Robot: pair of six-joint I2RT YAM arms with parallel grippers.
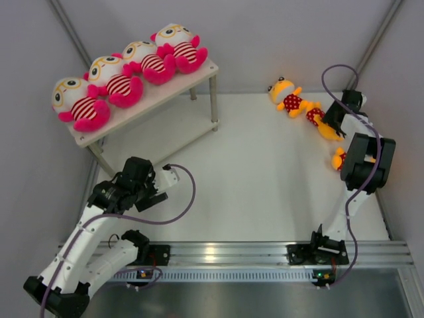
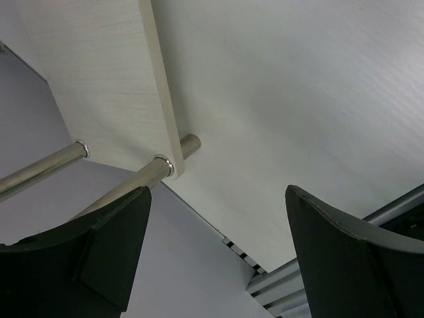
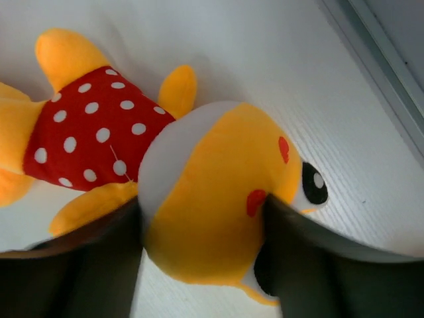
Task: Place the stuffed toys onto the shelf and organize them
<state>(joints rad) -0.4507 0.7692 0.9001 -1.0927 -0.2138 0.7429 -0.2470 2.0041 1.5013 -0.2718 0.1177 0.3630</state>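
Observation:
Several large stuffed toys (image 1: 116, 79) with white heads and striped shirts lie in a row on the top board of the shelf (image 1: 158, 93). Three small yellow stuffed toys in red dotted shirts lie at the right: one (image 1: 286, 93) is free, one (image 1: 339, 159) is half hidden under the right arm. My right gripper (image 1: 333, 122) is over the middle one. In the right wrist view my right gripper (image 3: 202, 212) presses both fingers into that toy's yellow head (image 3: 218, 152). My left gripper (image 2: 218, 199) stands open with nothing between its fingers, beside a shelf leg (image 2: 149, 175), near the lower board (image 2: 106, 79).
A metal rail (image 1: 232, 255) runs along the near table edge and carries both arm bases. Grey enclosure walls stand close behind the shelf and along the right side. The left arm (image 1: 132, 182) sits just in front of the shelf's near corner.

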